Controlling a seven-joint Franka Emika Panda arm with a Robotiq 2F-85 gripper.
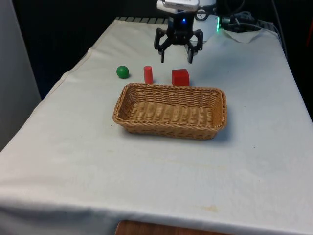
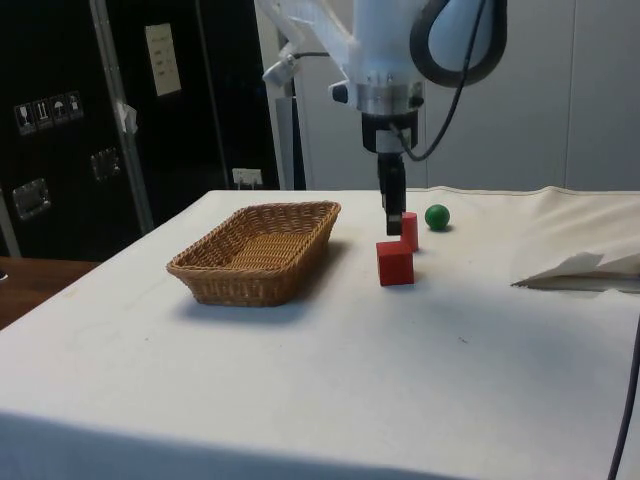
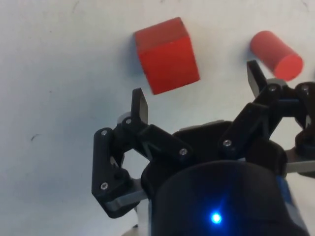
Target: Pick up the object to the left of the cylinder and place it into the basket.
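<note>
A: Gripper [image 1: 177,55] position?

B: Hanging above the cloth-covered table [image 1: 161,166], level with the row of three small objects, roughly over the red cube [image 1: 180,77]. Fingers spread wide apart, nothing between them. In the wrist view the gripper [image 3: 197,93] has the cube [image 3: 167,55] and the cylinder [image 3: 275,55] both lying clear of the fingertips.

A: Row order?

B: From the front view's left: green ball [image 1: 122,72], cylinder, cube. All three rest on the cloth, apart from one another, just behind the far rim of the wicker basket [image 1: 128,105].

A: So the task's object is the ball?

B: No, the cube (it sits at the wrist view's left of the upright cylinder). Untouched, on the table, below the gripper. In the side view the ball [image 2: 437,216] lies furthest from the camera, with the cylinder [image 2: 409,231] partly hidden behind the gripper [image 2: 393,222] and the cube [image 2: 394,263] nearest.

A: Basket?

B: Side view: basket [image 2: 200,272] holds nothing.
</note>
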